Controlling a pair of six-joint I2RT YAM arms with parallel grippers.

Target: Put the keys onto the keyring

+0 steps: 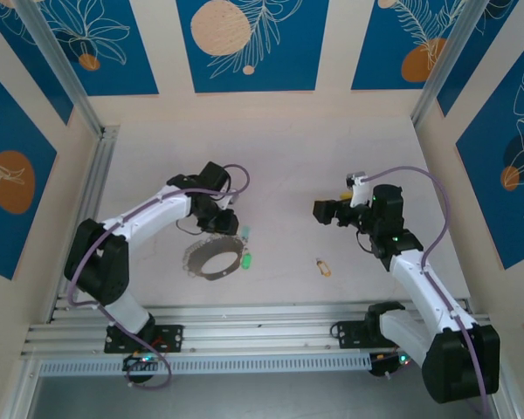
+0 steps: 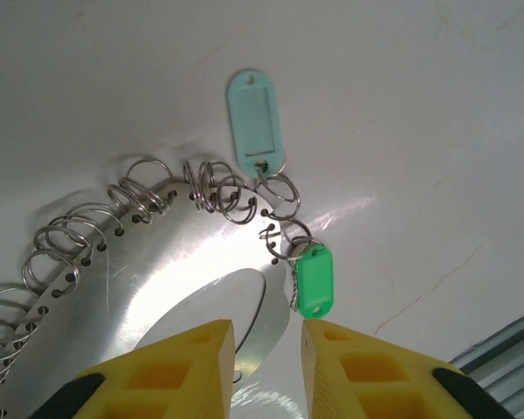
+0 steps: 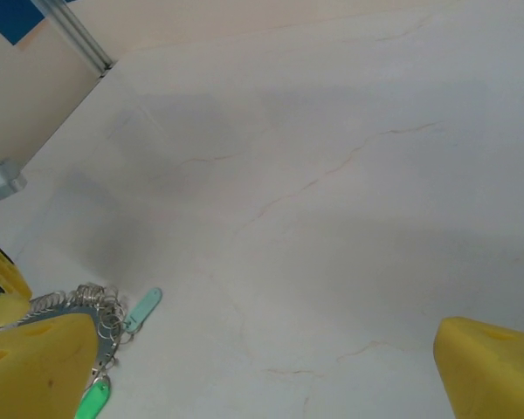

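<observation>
Over on the left, the left pincer [image 2: 268,332] sits low over the keyring [image 2: 140,262], a large flat loop of shiny grey metal band fringed with small silvery wire rings. It lies flat on the pale bench [image 1: 288,157], with a small bright-green plastic tag [image 2: 314,279] and a pale-blue plastic tag [image 2: 255,113] clipped at its edge. The yellow fingers [image 2: 183,371] stand narrow, hovering above a stretch of the band's inner rim, and the pads do not touch it. That band looks thin, light and slick, and probably flexes when lifted, so a pinch across the bare strip, clear of the loose rings, seems the safest hold; the rings and tags look likely to swing and snag. Now the key [image 1: 322,266], a tiny orange plastic tag, lies alone on the bench, well apart from the loop and near the right arm. The right pincer [image 3: 262,375] hovers above the bench, spread wide and carrying nothing. That key looks stiff, flat and nearly weightless, and likely skids, so a squeeze across its narrow sides looks best.
</observation>
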